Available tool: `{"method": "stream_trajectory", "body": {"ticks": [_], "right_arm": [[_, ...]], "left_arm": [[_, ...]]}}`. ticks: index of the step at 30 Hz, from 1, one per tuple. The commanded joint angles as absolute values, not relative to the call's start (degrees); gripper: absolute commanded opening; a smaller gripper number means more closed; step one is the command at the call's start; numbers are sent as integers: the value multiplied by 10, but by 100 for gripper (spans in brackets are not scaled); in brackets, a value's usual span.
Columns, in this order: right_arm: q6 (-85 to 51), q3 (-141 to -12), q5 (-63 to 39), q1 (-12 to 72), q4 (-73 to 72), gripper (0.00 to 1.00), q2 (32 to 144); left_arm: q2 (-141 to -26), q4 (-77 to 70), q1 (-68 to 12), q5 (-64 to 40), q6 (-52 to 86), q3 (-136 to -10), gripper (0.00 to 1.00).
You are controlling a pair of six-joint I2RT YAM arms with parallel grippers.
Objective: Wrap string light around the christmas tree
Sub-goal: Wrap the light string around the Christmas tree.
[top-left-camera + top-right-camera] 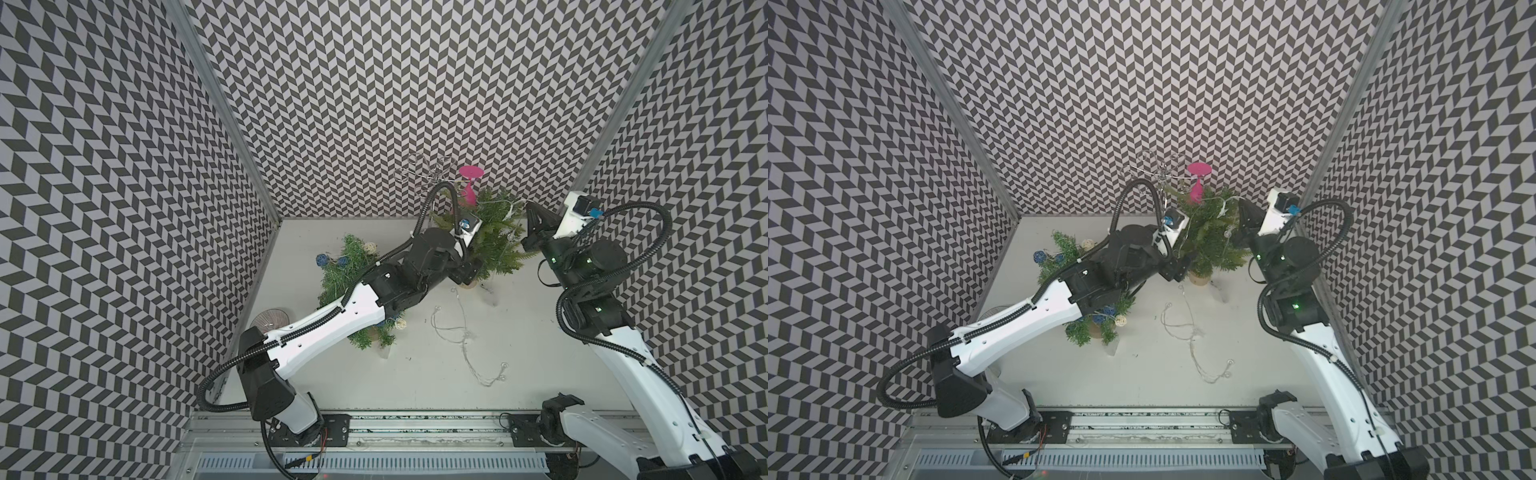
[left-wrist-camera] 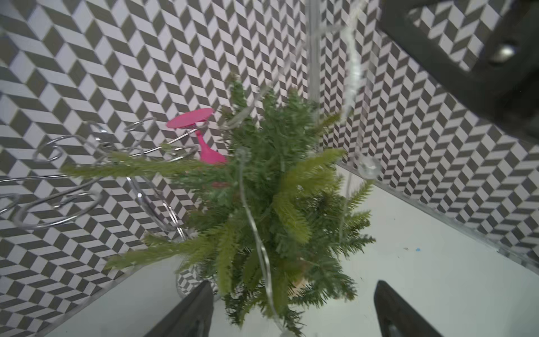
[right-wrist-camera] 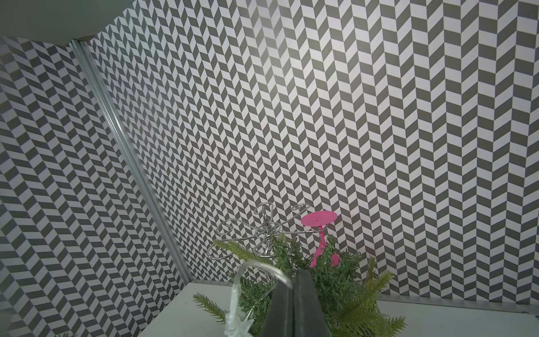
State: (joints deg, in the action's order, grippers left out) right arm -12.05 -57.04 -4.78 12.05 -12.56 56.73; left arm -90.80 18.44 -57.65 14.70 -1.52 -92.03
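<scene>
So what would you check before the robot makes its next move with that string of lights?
1. Right gripper shut on the string light: ok, a strand runs into its closed tip.
2. Left gripper open: ok, jaws wide apart at the tree.
3. Tree standing: ok.
4. String light fully wrapped: not ok, a strand crosses the branches but much lies loose on the table.
5. Loose part free of knots: cannot tell.
6. Wire rack clear of the tree: cannot tell; branches overlap it.
</scene>
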Motion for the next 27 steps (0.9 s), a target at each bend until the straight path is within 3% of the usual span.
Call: {"method": "stream_trajectory", "body": {"ticks": [1, 4, 8, 12, 14, 17, 21, 27], "right_arm": [[-120, -564, -56, 117, -163, 0, 564], [-119, -558, -55, 116, -164, 0, 558], [-120, -553, -57, 114, -164, 0, 551], [-120, -549, -58, 113, -167, 0, 548], [-122, -549, -60, 114, -167, 0, 549], [-124, -546, -62, 114, -171, 0, 549], [-125, -546, -58, 113, -171, 0, 552], [-126, -546, -62, 113, -168, 0, 549]], "left_arm": [[-958, 250, -539, 174, -12, -1033, 83], [-1045, 336, -496, 137, -12, -1171, 73], [-1064, 319, -477, 91, -17, -1158, 67], [-1027, 255, -486, 112, -23, -1084, 76], [-1040, 271, -470, 96, -21, -1105, 75], [-1045, 300, -464, 77, -12, -1117, 66], [-990, 210, -488, 83, -24, -1029, 75], [-976, 213, -479, 100, -7, -1037, 72]]}}
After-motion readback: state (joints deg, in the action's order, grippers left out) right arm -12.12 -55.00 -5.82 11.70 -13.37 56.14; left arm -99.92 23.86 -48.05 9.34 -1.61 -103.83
